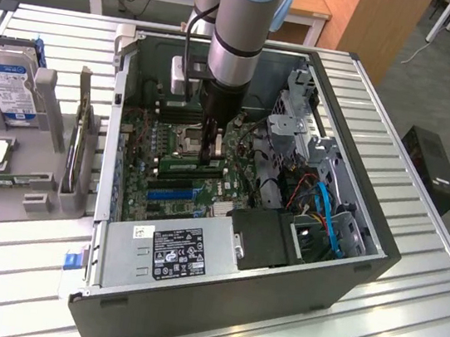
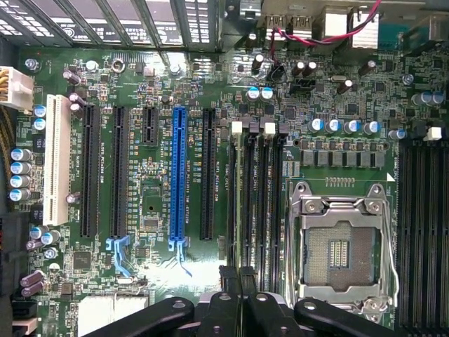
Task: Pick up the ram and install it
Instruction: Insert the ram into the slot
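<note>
**Green board, 1 blue slot, silver ribs**

The motherboard (image 2: 151, 210) is deep green, dotted with silver-topped capacitors (image 2: 19, 168). Across it run black slots (image 2: 90, 172), 1 bright blue slot (image 2: 178, 175) and 1 cream-white slot (image 2: 56, 165). The CPU socket (image 2: 340, 249) has a shiny silver frame. The ram (image 1: 185, 165) is green. The hand (image 1: 209, 160) is black. The arm (image 1: 236, 44) is silver-grey with a pale blue cap. The case (image 1: 362, 267) is dark grey, and the power supply (image 1: 126, 243) is light grey with a black-and-white label (image 1: 178, 254). Blue cables (image 1: 328, 221) loop inside. The bench (image 1: 404, 328) is silver, striped with ribs. The hard drive (image 1: 6, 83) is silver with blue-and-white print.
</note>
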Available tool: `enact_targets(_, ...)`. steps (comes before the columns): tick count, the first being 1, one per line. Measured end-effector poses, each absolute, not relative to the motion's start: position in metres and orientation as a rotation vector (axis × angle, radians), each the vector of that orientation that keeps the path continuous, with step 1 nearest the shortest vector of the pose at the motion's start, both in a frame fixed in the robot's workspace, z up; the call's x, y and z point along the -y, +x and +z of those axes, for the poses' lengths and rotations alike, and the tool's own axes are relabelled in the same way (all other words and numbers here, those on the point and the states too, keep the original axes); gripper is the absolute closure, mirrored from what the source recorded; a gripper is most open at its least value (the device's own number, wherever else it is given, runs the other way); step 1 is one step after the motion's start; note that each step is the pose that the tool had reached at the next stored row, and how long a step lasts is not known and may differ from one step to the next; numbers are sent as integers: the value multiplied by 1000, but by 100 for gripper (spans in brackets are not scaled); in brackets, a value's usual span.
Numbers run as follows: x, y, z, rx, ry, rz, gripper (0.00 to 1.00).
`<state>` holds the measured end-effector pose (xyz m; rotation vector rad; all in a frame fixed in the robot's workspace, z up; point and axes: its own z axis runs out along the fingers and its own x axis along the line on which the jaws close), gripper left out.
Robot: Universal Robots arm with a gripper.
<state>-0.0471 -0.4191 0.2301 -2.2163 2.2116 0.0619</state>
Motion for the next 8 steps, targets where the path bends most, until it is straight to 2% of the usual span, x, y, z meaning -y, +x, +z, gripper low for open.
enact_targets(8,419,-47,230,-2211,-2216,62,88)
